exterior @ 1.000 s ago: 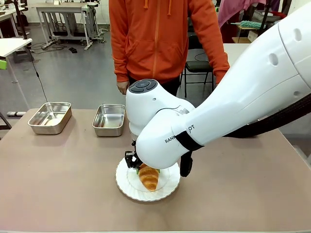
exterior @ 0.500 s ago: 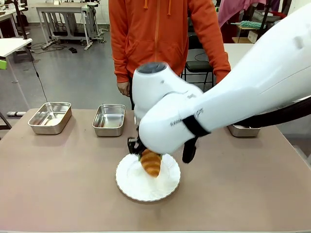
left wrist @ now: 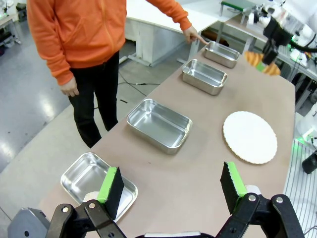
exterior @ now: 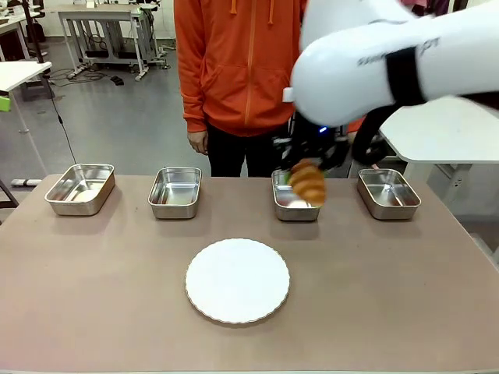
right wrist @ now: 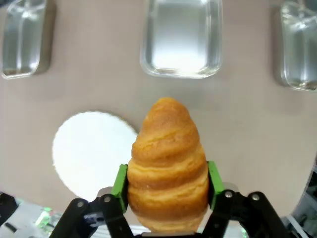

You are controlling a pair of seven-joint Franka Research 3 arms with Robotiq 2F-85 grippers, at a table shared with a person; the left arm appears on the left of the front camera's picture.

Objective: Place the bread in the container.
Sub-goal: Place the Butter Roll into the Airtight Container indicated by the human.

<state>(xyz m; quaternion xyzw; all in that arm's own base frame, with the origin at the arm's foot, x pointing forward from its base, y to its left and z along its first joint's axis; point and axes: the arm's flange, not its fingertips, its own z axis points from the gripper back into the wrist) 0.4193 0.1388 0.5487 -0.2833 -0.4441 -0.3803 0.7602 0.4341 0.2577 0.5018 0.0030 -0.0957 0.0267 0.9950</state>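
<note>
While the left pincer gapes apart, the right pincer clamps the bread above the container.

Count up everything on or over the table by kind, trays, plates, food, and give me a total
Steel trays: 4
White plate: 1
Croissant, held above the table in the right gripper: 1
Total: 6
</note>
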